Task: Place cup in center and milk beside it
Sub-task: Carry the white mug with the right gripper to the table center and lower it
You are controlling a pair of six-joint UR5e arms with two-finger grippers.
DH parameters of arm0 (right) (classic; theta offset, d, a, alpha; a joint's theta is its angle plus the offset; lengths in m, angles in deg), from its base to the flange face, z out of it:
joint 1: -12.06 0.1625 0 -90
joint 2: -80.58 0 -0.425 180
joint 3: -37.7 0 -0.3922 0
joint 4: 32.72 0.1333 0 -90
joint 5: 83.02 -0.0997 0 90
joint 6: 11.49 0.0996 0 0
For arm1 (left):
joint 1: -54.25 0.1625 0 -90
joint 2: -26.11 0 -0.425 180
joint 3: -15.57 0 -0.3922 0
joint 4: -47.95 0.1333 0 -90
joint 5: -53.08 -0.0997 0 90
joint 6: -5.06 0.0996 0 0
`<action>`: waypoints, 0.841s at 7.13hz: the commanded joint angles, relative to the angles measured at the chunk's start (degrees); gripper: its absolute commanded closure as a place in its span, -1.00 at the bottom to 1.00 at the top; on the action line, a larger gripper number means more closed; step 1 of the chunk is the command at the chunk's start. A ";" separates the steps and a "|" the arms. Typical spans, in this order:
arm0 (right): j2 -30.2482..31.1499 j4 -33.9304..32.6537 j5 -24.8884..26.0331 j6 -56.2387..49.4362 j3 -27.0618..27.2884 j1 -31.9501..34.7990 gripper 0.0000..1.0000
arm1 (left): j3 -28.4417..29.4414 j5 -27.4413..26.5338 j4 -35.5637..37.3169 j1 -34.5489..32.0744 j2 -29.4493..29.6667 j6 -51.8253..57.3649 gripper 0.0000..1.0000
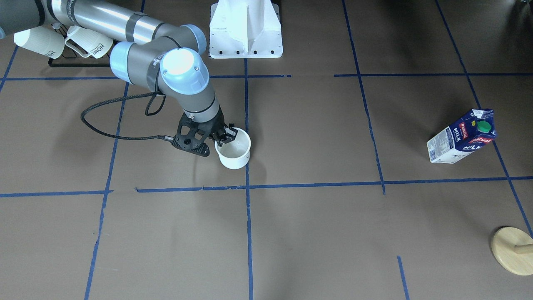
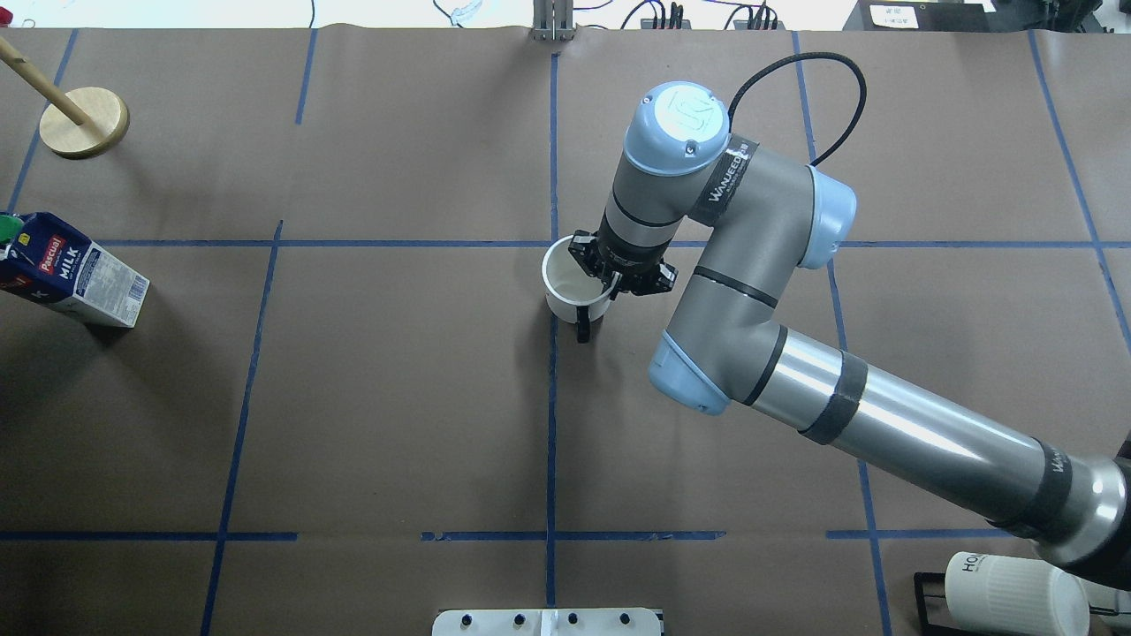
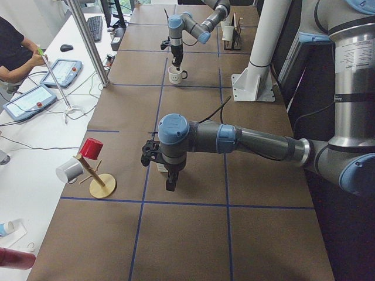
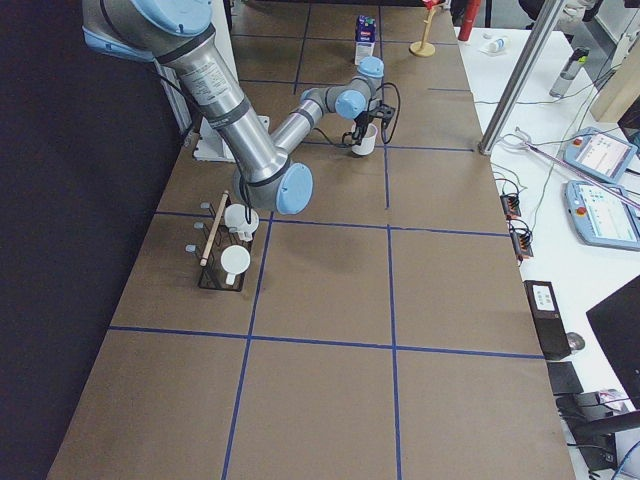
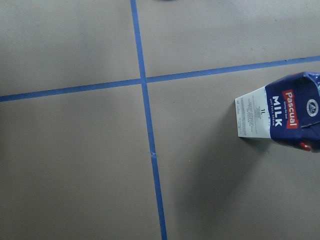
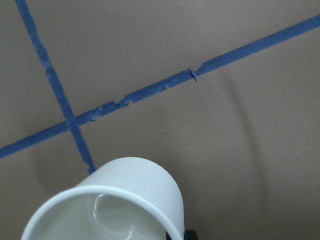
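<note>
Right fingers (image 1: 225, 134) clamp the cup (image 1: 235, 153) rim, milk (image 1: 461, 140) well apart; left fingers (image 3: 170, 182) empty, their opening unreadable

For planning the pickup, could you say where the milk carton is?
In the overhead view the milk carton stands at the left edge, near the wooden stand.

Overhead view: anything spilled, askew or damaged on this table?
Nothing spilled. The cup is upright and empty, gripped at its rim by the right gripper; the milk stands upright. Only the blue tape is ragged beside the cup.
</note>
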 commanded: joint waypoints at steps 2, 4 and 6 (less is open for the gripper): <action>-0.99 4.86 0.07 5.64 -3.50 -0.48 0.57 | -0.09 0.16 0.00 0.00 -0.02 -0.07 -1.00; -2.48 2.58 0.34 5.82 -2.12 -0.58 -1.00 | -2.09 2.60 0.00 0.52 0.07 -4.16 -1.00; 4.32 -2.06 -2.54 5.21 12.23 4.50 -1.00 | -6.85 1.75 0.09 8.83 4.17 -17.51 -1.00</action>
